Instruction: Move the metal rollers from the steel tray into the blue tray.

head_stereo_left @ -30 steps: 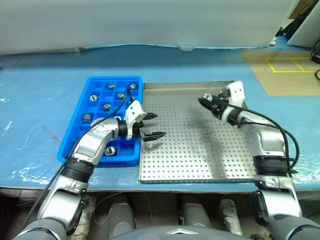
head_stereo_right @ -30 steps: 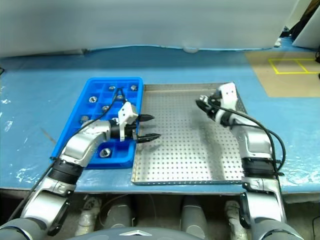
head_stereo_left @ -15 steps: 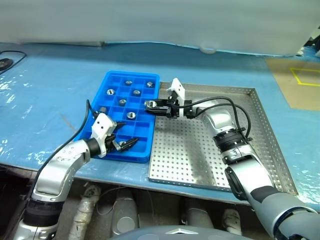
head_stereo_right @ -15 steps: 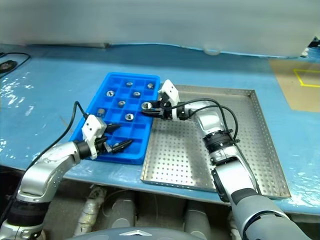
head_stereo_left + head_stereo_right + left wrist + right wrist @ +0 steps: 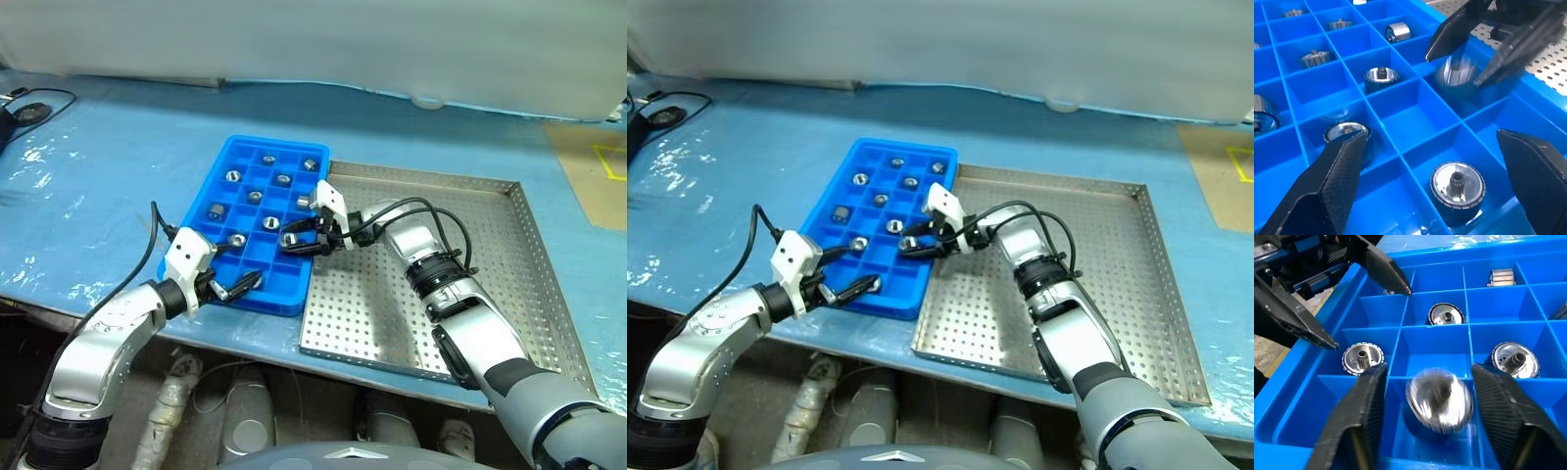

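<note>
Steel tray (image 5: 509, 284) floor open. Blue tray (image 5: 227, 162) near edge crowded by left gripper (image 5: 238, 285) and right gripper (image 5: 299, 233).

No text, label, brand, number or sign can be read in any of the views.
</note>
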Controlling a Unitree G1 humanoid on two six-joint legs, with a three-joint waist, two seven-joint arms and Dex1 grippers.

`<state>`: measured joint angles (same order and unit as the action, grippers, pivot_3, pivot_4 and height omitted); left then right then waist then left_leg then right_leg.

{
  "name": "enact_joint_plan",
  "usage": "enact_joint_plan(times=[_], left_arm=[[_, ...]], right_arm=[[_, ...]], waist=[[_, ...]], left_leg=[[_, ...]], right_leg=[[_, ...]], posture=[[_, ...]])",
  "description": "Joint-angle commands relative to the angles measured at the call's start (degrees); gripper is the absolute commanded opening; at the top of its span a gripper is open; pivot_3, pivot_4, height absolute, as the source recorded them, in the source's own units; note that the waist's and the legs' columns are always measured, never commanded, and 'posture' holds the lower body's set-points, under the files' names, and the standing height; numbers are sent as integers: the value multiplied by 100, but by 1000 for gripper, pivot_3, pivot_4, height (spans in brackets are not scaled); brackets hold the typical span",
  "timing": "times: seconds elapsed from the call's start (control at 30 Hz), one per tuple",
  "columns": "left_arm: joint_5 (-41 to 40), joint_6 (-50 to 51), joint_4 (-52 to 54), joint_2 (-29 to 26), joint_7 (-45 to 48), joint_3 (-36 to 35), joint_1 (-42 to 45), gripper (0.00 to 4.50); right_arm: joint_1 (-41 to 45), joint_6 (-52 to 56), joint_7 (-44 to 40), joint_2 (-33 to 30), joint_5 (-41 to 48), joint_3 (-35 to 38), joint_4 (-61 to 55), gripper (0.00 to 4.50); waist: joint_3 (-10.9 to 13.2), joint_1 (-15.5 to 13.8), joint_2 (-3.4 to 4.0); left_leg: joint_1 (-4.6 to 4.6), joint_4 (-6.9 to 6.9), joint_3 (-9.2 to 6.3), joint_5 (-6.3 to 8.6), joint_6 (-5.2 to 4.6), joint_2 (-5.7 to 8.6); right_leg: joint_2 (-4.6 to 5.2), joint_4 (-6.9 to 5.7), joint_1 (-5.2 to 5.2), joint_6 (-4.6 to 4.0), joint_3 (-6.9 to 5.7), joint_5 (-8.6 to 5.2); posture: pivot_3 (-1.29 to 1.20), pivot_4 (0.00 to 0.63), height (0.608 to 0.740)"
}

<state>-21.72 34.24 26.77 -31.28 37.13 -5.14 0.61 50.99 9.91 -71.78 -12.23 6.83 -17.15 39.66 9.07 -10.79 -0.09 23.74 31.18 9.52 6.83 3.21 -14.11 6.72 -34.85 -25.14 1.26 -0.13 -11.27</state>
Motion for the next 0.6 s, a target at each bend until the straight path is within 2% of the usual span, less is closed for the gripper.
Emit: enact_joint_plan(times=[0.03, 0.07, 0.17, 0.37, 0.6], left_arm=[[-74, -72, -9, -70, 93, 51, 290, 4500], [-94, -74, -95, -53, 118, 81, 421, 4500], [-109, -173, -449, 15, 327, 278, 791, 4500], [4, -630, -1450, 224, 830, 756, 1646, 4500], [197, -1434, -2681, 740, 1250, 1097, 2521, 4500]], right_arm=[[48, -86, 211, -75, -68, 165, -21, 3954], [44, -95, 290, -86, -28, 251, -46, 4274], [-138, 124, 427, -235, 200, 541, -416, 4274], [-1010, 875, 722, -822, 585, 1104, -1887, 4274], [-2096, 1519, 1543, -1210, 1066, 1895, -3621, 4274]], waist=[[0, -10, 0], [0, -18, 0], [0, -15, 0], [0, 94, -1], [-1, 479, -1]], left_leg=[[0, 0, 0, 0, 0, 0], [-1, 1, -1, 0, 0, 1], [1, 8, -3, -1, 2, 2], [3, 11, -2, -4, 5, 8], [-9, 9, 1, -10, 14, 5]], right_leg=[[0, 0, 1, 0, 0, 0], [0, -2, 1, 0, 0, 0], [0, -6, 2, 0, 3, 1], [-1, -1, 3, 0, 8, 1], [-12, -3, 3, 2, 22, 3]], posture=[[360, 150, 740], [318, 150, 740], [244, 150, 740], [79, 150, 740], [-91, 150, 740]])
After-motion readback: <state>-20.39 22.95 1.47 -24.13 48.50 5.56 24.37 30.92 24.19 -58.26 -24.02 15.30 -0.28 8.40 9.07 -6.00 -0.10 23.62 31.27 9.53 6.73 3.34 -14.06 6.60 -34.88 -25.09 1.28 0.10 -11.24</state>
